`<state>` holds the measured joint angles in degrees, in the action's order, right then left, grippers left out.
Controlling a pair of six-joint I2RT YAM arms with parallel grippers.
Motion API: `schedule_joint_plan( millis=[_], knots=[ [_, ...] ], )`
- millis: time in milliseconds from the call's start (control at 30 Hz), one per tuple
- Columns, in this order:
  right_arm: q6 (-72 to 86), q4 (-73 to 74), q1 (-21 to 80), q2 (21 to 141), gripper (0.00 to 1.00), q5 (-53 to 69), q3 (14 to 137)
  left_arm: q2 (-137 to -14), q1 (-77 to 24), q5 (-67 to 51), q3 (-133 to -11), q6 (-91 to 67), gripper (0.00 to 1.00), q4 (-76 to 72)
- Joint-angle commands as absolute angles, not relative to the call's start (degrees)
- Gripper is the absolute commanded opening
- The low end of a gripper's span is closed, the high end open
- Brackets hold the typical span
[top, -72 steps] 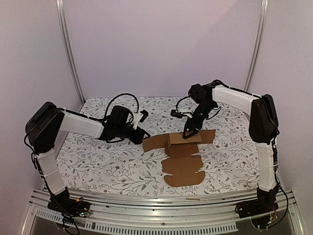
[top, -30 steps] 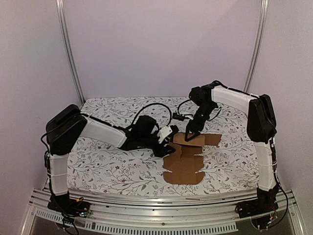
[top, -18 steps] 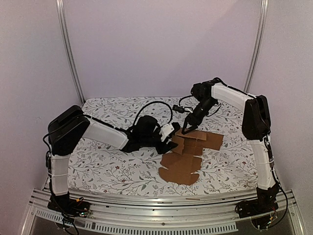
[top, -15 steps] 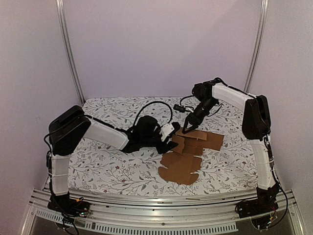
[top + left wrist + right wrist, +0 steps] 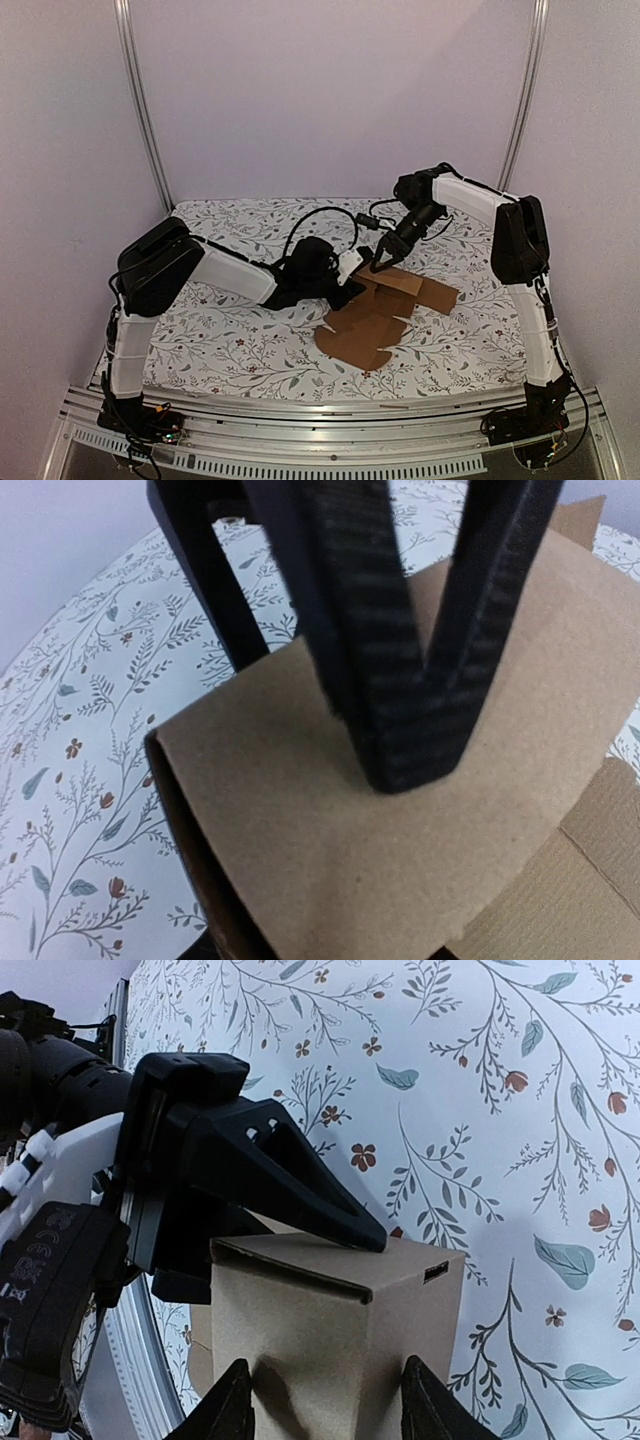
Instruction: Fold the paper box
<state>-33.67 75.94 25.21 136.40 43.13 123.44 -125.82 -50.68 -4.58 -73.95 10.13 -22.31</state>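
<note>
The paper box point(image 5: 365, 325) is a brown die-cut sheet, its near part flat on the table and its far part folded up into a sleeve. My right gripper point(image 5: 381, 264) comes down on that raised part. In the right wrist view its fingertips point(image 5: 232, 1405) flank the cardboard sleeve point(image 5: 330, 1330) and touch both sides. My left gripper point(image 5: 352, 278) reaches in from the left. One pointed finger point(image 5: 300, 1190) lies along the sleeve's far top edge. In the left wrist view a cardboard panel point(image 5: 330, 860) covers my left jaws, and the right finger point(image 5: 420, 710) presses on it.
The table has a floral cloth point(image 5: 230, 330). Metal frame posts point(image 5: 140, 110) stand at the back corners, with plain walls behind. A slotted rail point(image 5: 300, 410) runs along the near edge.
My left arm has swung right from the table's left side to the box. My right gripper has shifted slightly back. The sheet has turned, its near part moving left, and its far part is still raised.
</note>
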Motion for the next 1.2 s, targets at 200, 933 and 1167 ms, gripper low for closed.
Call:
schedule_joint_plan(
  millis=[200,933,1167],
  knots=[
    [-32.25,90.34,24.08,138.54,0.5,52.25,125.35,-126.05,-52.21,5.05,-70.95,4.94,0.21,-32.58],
    [-21.53,87.73,24.02,139.92,0.51,64.1,121.85,-124.33,-58.28,29.04,-67.19,1.05,0.0,-38.46],
    [-18.26,86.68,24.05,140.45,0.51,66.6,121.16,-122.98,-60.82,41.24,-65.26,-4.46,0.0,-38.98]
  ],
)
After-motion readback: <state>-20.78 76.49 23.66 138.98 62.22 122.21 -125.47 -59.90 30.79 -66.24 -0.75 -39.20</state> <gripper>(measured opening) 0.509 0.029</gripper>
